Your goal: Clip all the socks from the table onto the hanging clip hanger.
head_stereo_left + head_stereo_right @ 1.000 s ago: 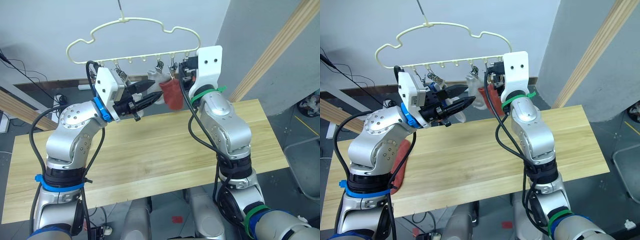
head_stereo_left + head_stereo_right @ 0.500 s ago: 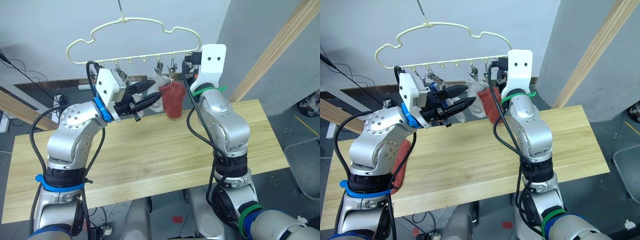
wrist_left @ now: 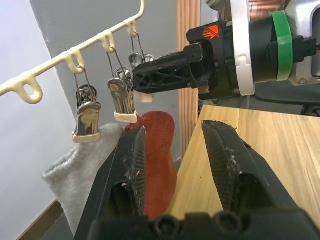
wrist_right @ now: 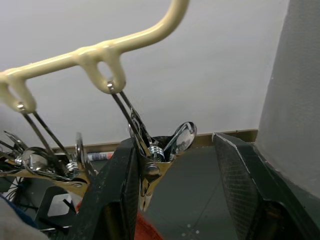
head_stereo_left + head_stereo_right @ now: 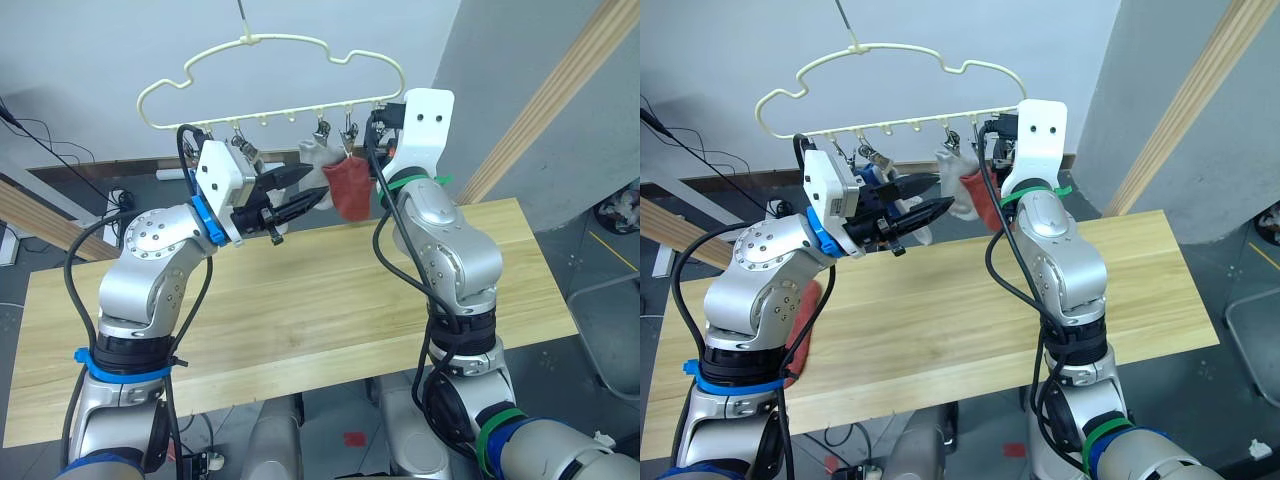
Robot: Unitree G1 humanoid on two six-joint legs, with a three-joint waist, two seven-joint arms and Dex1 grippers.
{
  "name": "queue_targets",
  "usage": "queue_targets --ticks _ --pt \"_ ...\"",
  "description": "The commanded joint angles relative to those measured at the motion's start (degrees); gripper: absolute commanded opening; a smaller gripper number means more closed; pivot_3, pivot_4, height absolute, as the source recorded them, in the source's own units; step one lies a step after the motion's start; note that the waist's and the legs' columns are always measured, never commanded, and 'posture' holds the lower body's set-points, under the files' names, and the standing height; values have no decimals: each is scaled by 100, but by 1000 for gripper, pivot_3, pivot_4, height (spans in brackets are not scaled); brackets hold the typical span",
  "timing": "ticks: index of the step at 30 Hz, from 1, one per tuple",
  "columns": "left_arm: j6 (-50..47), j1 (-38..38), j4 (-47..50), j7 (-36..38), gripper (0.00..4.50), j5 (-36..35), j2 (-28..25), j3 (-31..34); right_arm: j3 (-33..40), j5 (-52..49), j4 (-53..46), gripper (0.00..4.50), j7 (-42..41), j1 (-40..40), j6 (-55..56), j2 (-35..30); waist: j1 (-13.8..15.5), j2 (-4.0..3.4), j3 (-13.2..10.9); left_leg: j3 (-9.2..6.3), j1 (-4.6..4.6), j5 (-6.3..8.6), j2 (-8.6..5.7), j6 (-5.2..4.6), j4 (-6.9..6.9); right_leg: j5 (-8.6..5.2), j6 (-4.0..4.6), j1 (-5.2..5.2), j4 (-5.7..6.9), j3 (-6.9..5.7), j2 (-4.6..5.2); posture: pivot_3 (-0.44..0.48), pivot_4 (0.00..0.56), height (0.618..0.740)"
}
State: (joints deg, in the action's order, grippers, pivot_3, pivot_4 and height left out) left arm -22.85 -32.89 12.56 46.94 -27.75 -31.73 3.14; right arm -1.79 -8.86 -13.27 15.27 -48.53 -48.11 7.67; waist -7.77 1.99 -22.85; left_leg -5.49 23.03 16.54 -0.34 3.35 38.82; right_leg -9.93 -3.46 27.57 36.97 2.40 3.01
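The pale-yellow clip hanger (image 5: pixel 270 70) hangs above the far edge of the table (image 5: pixel 320 300). A rust-red sock (image 5: pixel 350 188) and a light grey sock (image 5: pixel 315 158) hang side by side from its clips. My left gripper (image 5: pixel 300 195) is open, its fingertips pointing at the two socks from the left and holding nothing. My right gripper (image 4: pixel 172 142) is open, up at the hanger's right end, with an empty metal clip (image 4: pixel 157 147) between its fingers. A second rust-red sock (image 5: pixel 805 330) lies on the table's left part, half hidden behind my left arm.
A slanted wooden rail (image 5: pixel 560 90) leans on the grey wall at the right. Another wooden beam (image 5: pixel 40 215) and loose cables (image 5: pixel 40 140) lie behind the table on the left. The table's middle and right are bare wood.
The rust-red sock still hangs from its clip. My right gripper stayed at the hanger's end clip. My left gripper shifted slightly right.
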Motion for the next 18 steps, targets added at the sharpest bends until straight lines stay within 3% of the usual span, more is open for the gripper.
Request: queue_targets --ticks 1,18 --pt "165 14 94 39 1989 26 6 17 -135 -171 -353 2308 -17 -232 83 557 -2 0 0 0 0 0 0 0 0 0 0 0 0 0 0 -155 345 740" --pt "218 19 63 45 1989 109 24 -26 -352 -474 -276 2308 -234 -213 389 468 -1 0 0 0 0 0 0 0 1 0 0 0 1 0 0 -148 348 740"
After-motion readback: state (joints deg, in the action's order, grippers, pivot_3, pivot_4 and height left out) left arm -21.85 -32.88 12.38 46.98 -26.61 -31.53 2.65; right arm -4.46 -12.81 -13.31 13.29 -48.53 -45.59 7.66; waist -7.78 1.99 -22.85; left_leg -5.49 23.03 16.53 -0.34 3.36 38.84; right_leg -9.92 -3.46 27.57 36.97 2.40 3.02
